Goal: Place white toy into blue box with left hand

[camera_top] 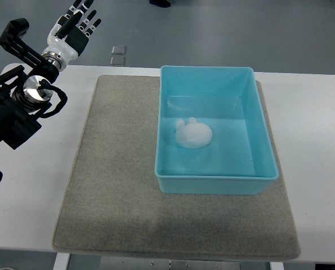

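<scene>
**Toy already in the box**

You see the white toy (pixel 192 134) lying on the floor of the blue box (pixel 215 177), around nine o'clock of its centre. Your left robot hand (pixel 77 28) hangs at ten o'clock, fingers spread, holding nothing, apparently clear after release.

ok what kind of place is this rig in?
Probably a lab or test bay: white table with a grey mat, bare grey floor with floor sockets, left robot hand raised beyond the table's far edge.
</scene>
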You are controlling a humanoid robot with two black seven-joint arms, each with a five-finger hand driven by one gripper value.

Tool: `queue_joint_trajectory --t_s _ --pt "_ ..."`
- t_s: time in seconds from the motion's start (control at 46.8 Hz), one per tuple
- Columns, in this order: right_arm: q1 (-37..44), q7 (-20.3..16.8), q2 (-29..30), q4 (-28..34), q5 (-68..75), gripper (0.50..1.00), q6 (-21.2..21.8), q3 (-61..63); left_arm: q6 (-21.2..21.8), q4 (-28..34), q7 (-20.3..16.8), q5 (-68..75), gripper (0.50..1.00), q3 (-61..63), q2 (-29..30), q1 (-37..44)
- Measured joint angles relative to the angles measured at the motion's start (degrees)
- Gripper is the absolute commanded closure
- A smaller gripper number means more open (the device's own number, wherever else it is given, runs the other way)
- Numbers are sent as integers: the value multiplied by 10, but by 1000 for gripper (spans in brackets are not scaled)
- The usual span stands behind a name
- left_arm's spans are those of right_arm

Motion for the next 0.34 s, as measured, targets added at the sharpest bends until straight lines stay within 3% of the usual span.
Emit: queue_joint_trajectory --t_s 0.342 --pt "1 0 0 3 -2 564 1 1 1 0 0 0 508 -1 0 2"
